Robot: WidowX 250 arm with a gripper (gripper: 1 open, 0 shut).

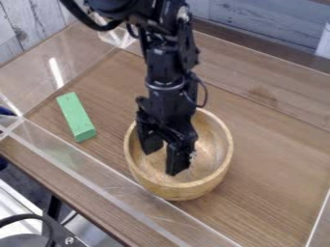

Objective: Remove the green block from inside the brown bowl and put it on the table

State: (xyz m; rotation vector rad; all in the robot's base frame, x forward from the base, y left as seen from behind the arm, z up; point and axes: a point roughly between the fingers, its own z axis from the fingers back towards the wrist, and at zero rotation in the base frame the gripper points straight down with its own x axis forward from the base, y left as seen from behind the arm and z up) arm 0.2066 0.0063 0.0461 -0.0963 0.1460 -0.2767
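**Green block on the table, gripper over the bowl**

While the black robot arm (165, 68) reaches down from twelve o'clock, its gripper (165, 156) hangs inside the rim of the brown bowl (219, 172), fingers pointing down toward the pale, grainy floor. And look at those two dark fingers (178, 159): there's a visible gap between them, with tan wood showing through, so the jaws stand spread and nothing is pinched there. Released, folks, no grasp.

Now the bowl itself: round, light-tan, thick-walled, sitting at about six o'clock of the arm's base on the brown wood-grain table (271, 96). What can be seen of its inside is bare wood; the gripper hides part of the floor toward the bowl's nine o'clock side.

Over to the green block (76, 117)! It's lying flat on the tabletop, out at nine o'clock from the bowl, well apart from the rim and not touching it. Its long axis runs roughly from eleven o'clock to five o'clock.

Along the near edge, a clear acrylic wall (77, 159) runs past both block and bowl, with the block near it.
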